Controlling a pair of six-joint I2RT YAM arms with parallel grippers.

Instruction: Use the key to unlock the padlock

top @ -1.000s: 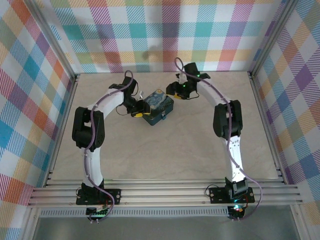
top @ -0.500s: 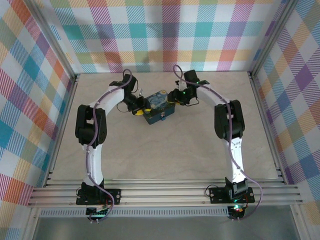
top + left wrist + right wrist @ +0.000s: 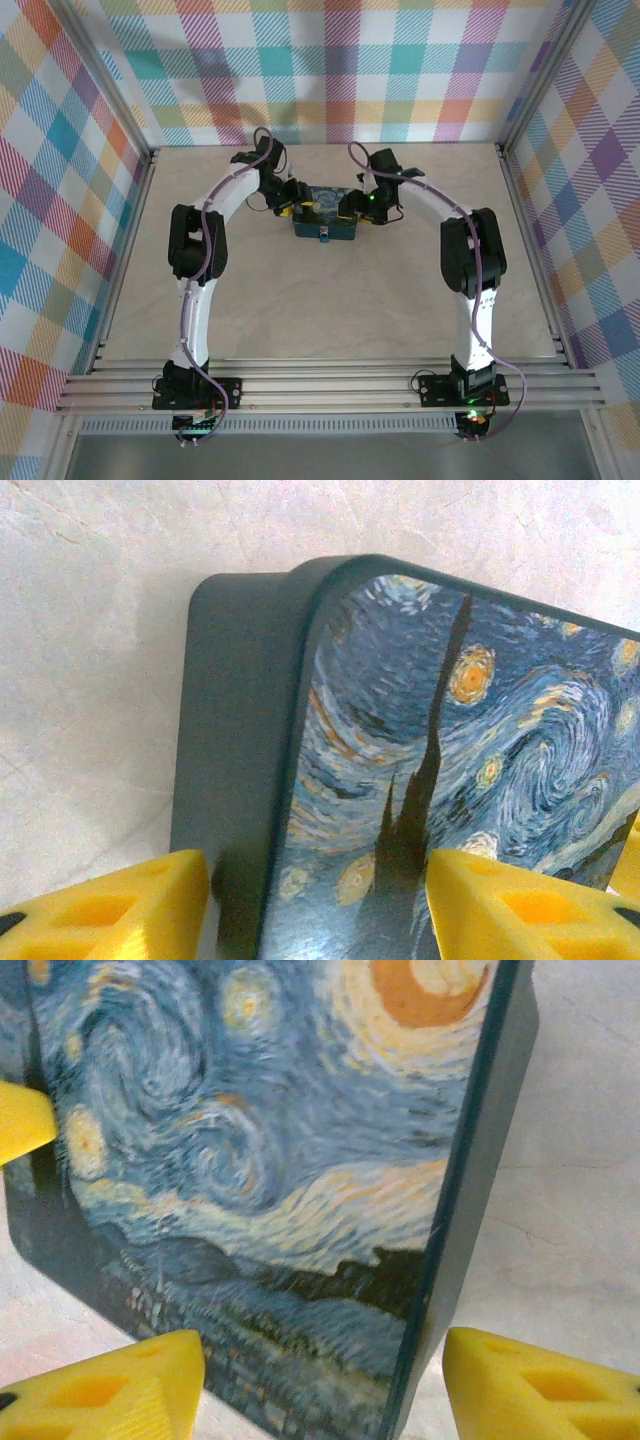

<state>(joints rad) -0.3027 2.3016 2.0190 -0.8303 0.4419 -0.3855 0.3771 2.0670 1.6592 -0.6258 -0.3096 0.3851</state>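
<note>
A dark teal tin box (image 3: pixel 322 217) with a swirling night-sky painting on its lid lies square to the table's back wall. A small pale fitting (image 3: pixel 325 237) sits on its near wall, too small to identify. My left gripper (image 3: pixel 288 205) is open at the box's left end. In the left wrist view the lid (image 3: pixel 450 750) runs between the yellow fingers (image 3: pixel 110 910). My right gripper (image 3: pixel 352 208) is open at the box's right end, its fingers (image 3: pixel 540 1385) straddling the lid's edge (image 3: pixel 260 1140). A yellow pad of the left gripper (image 3: pixel 20 1120) shows beyond the box.
The beige table (image 3: pixel 330 310) lies bare in front of the box. Checked walls (image 3: pixel 330 70) stand close behind it, and aluminium rails (image 3: pixel 525 250) run along both sides.
The left gripper has swung back and the right one forward. The box has turned from a diagonal lie to square, between the two grippers.
</note>
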